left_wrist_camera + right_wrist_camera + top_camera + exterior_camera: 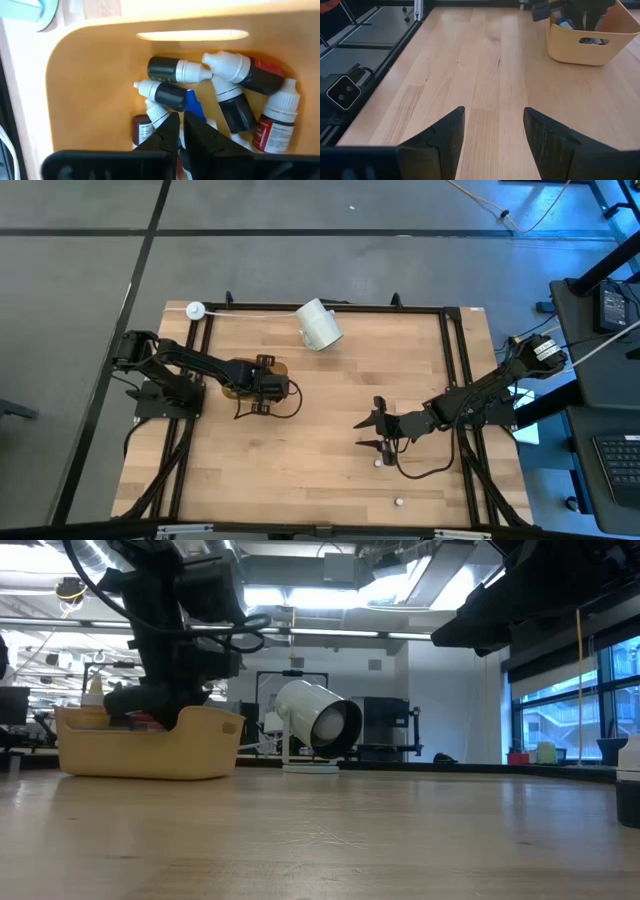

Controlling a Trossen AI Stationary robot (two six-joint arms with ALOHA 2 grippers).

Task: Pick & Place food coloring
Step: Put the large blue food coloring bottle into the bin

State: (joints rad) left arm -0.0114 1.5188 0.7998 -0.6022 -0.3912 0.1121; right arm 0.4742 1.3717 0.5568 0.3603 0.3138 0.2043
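Several food coloring bottles, with white and blue caps, lie heaped in the yellow-orange tray. My left gripper reaches down into the tray, its fingers all but closed just above a blue cap. Two more small bottles stand on the wood near the table's near edge. My right gripper is open and hovers above bare wood, just to the far side of the nearer bottle. My left gripper comes down into the tray from above, with its fingertips right at the blue cap of a bottle in the heap. I cannot tell whether they touch it.
A big white lamp stands on its base near the table's far edge. A small white round object sits at the far left corner. Black rails frame the table. Bare wood lies between the tray and my right gripper.
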